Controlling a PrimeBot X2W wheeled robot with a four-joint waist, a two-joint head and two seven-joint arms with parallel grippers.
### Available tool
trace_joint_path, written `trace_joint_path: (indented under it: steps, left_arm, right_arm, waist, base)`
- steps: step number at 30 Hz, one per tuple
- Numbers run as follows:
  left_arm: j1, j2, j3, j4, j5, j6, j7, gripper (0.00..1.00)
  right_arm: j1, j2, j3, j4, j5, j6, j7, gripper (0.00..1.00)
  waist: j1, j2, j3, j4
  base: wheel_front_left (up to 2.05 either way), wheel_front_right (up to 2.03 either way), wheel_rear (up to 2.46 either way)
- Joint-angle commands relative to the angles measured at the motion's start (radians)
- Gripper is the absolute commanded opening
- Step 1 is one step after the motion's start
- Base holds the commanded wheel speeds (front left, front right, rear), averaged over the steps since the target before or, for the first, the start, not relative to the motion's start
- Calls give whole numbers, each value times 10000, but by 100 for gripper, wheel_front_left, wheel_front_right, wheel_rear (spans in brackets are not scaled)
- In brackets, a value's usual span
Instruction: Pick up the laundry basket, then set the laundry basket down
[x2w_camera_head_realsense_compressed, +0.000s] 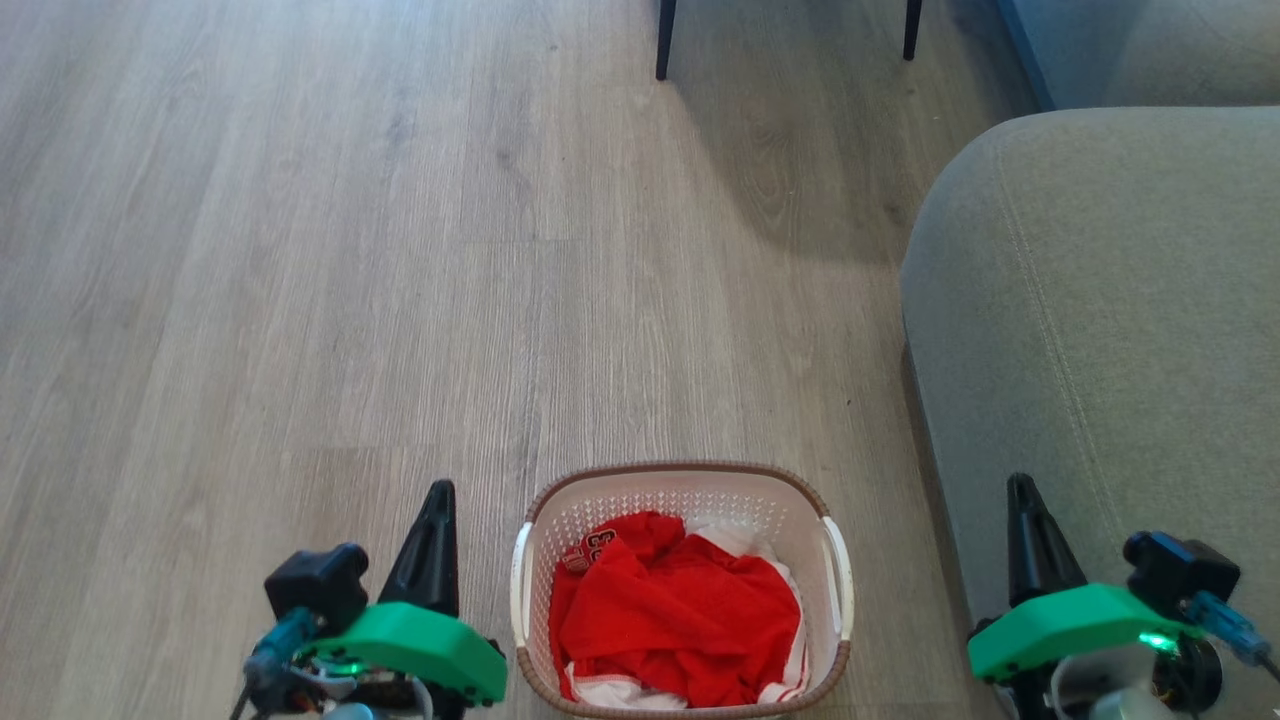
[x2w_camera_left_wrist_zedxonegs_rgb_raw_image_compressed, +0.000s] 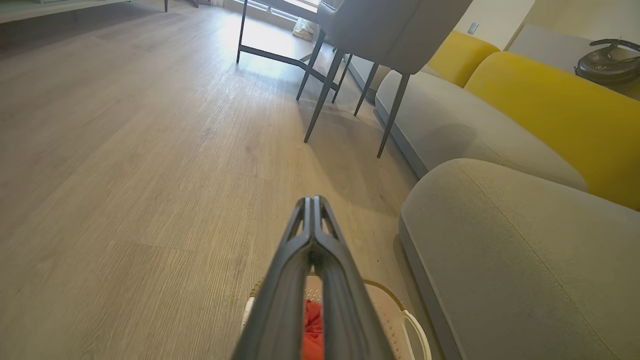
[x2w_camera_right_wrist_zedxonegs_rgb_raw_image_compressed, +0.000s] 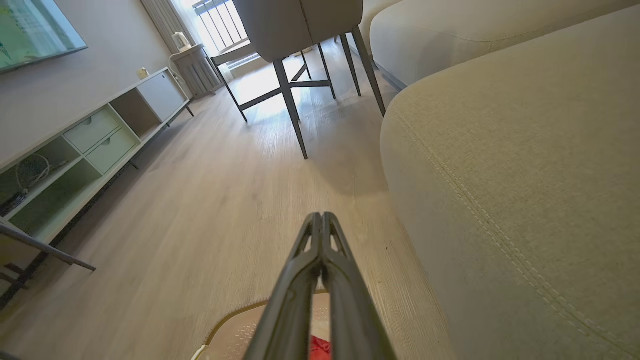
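Floor (x2w_camera_head_realsense_compressed: 300, 250): pale wood planks, carrying the basket.
Left gripper (x2w_camera_head_realsense_compressed: 438, 492): left of the basket and apart from it; fingers (x2w_camera_left_wrist_zedxonegs_rgb_raw_image_compressed: 305, 235) clenched together on nothing, pointing away from the robot.
Laundry basket (x2w_camera_head_realsense_compressed: 680, 468): upright on the floor between the two grippers, mouth upward; white handles face left (x2w_camera_head_realsense_compressed: 520, 585) and right (x2w_camera_head_realsense_compressed: 843, 580); it reads wider handle to handle, so the long axis appears to run left to right.
Red garment (x2w_camera_head_realsense_compressed: 680, 610): bunched inside the basket with white cloth.
Right gripper (x2w_camera_head_realsense_compressed: 1020, 487): right of the basket, before the sofa; fingers (x2w_camera_right_wrist_zedxonegs_rgb_raw_image_compressed: 331, 245) pressed together, empty.
Sofa (x2w_camera_head_realsense_compressed: 1100, 300): grey, just beside the basket's right.
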Motion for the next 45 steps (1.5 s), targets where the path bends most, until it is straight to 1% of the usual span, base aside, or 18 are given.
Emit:
trace_joint_path:
  steps: [1, 45]
  left_arm:
    - [-503, 52, 233, -268, -312, -85, 70, 0]
    - [-855, 221, 1455, 90, -4912, -727, 1146, 0]
  right_arm:
    - [-455, -101, -91, -263, 316, 5, 69, 0]
    - [-855, -239, -518, 64, 4713, 19, 1191, 0]
  waist:
    - [0, 0, -1, -9]
    - [0, 0, -25, -225]
  base:
    - [0, 0, 0]
    - [0, 0, 0]
